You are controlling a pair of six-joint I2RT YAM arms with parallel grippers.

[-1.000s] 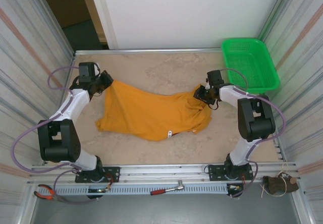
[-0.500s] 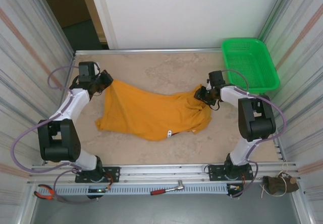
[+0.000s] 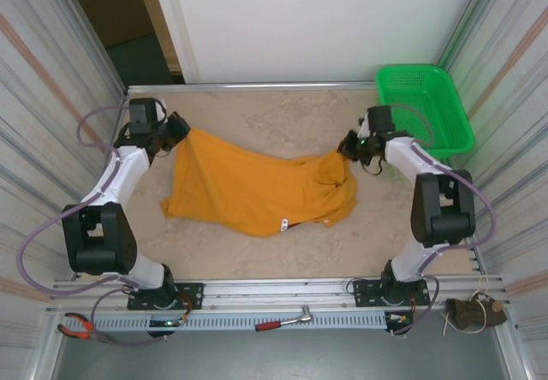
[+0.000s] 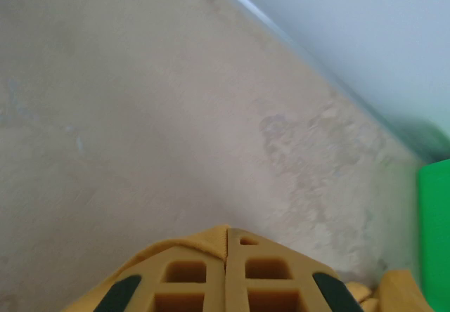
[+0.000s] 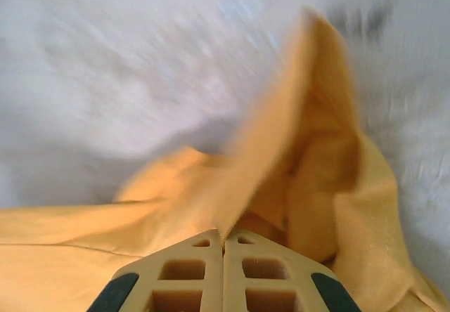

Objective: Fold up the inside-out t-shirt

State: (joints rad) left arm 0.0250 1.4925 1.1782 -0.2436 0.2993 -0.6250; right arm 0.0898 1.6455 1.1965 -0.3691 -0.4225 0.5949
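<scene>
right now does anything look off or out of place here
Nothing is spilled or broken. The t-shirt lies rumpled between the left gripper and right gripper, both shut on it, with its right end bunched up. A ratchet and pliers lie loose on the front rail.

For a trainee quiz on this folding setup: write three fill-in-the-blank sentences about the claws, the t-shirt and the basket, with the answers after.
1. The left claw and the right claw are each ___ on the t-shirt.
2. The plastic basket is ___ in colour.
3. The basket stands nearer the ___ claw.
Missing words: shut; green; right.
</scene>
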